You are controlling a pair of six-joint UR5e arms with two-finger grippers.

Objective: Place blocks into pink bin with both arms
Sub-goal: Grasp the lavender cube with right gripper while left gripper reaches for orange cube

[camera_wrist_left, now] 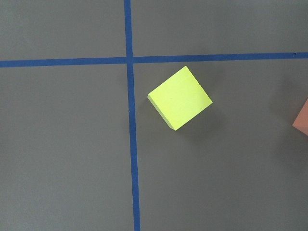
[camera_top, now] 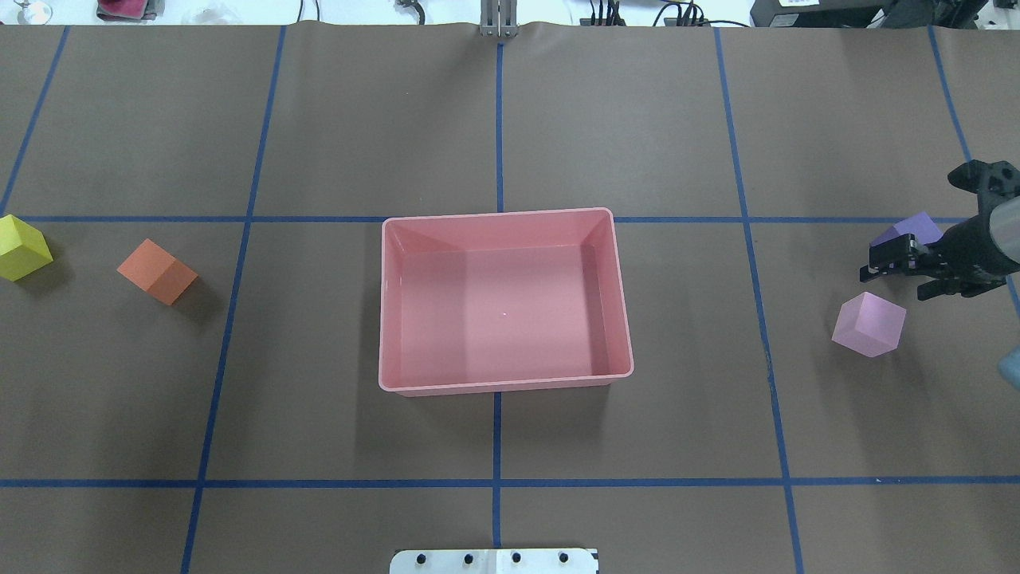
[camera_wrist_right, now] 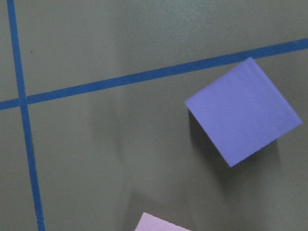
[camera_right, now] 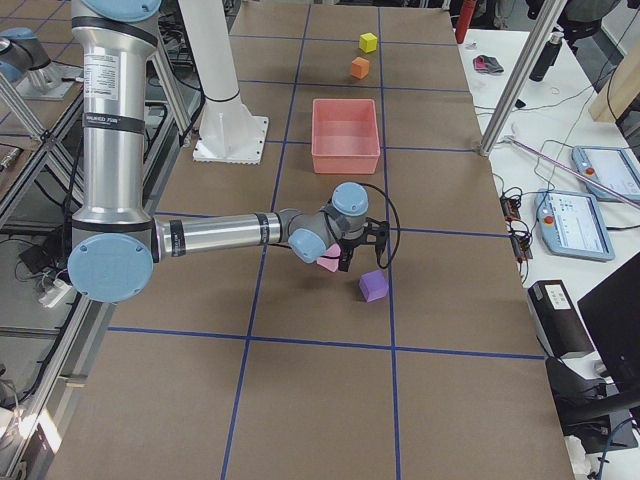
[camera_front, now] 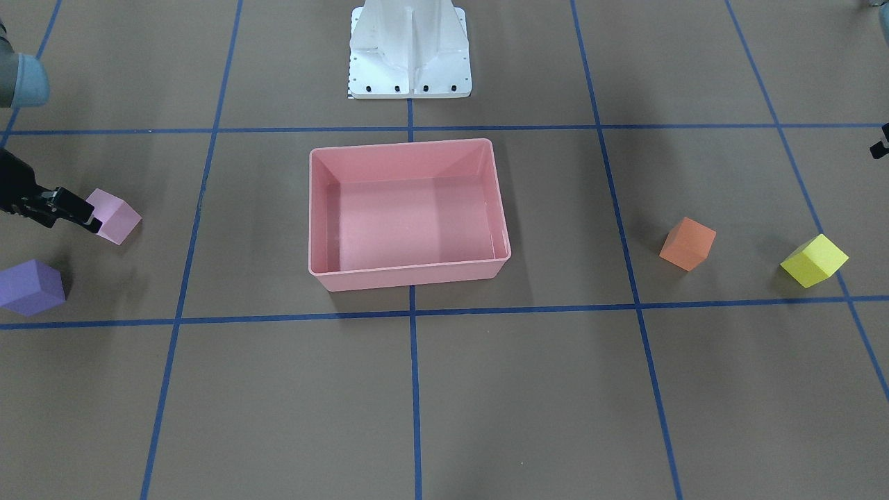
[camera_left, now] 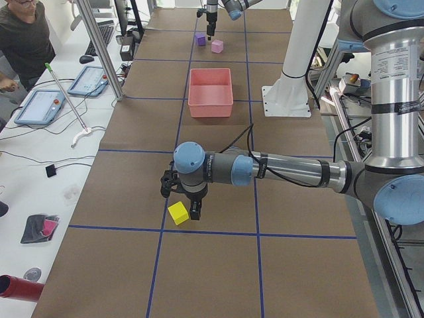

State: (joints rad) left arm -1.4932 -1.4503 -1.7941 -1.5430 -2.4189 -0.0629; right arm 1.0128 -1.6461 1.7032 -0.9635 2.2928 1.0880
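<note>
The pink bin (camera_top: 625, 319) stands at the table's middle with nothing in it. My right gripper (camera_top: 896, 281) hovers open and empty above the table between the purple block (camera_top: 916, 227) and the light pink-lilac block (camera_top: 868, 323). In the front view this gripper (camera_front: 82, 212) is beside the lilac block (camera_front: 118, 217), with the purple block (camera_front: 31, 286) nearer the camera. My left gripper (camera_left: 182, 199) hangs just over the yellow block (camera_left: 178, 213); it is open. The yellow block (camera_wrist_left: 179, 97) is near the middle of the left wrist view. The orange block (camera_top: 158, 271) lies beside it.
The white pedestal base (camera_front: 410, 55) stands behind the bin. Blue tape lines (camera_top: 498, 482) grid the brown table. An operator (camera_left: 23, 40) and tablets (camera_left: 40, 106) are at a side bench along one long edge of the table.
</note>
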